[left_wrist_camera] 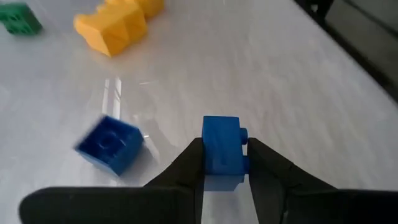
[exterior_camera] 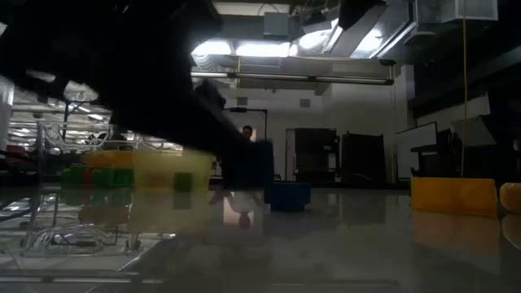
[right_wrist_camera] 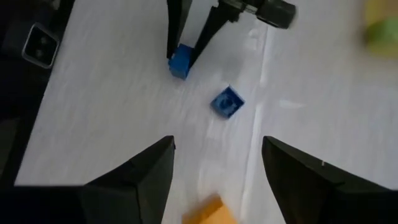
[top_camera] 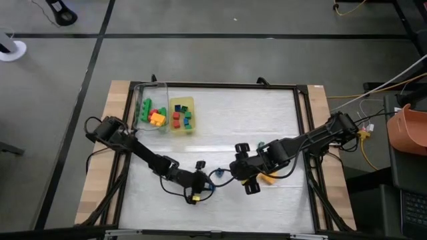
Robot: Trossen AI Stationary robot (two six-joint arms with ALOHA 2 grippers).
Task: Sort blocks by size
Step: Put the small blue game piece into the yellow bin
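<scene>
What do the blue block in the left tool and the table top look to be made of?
The blue block, clamped in the left tool, looks like moulded hard plastic: even saturated colour, crisp edges, two round studs on one side, slight sheen. The table top looks like a smooth, glossy whitish sheet, perhaps laminate or coated board: it mirrors light streaks and the loose blue block faintly.

Overhead, table-level, two close wrist views
</scene>
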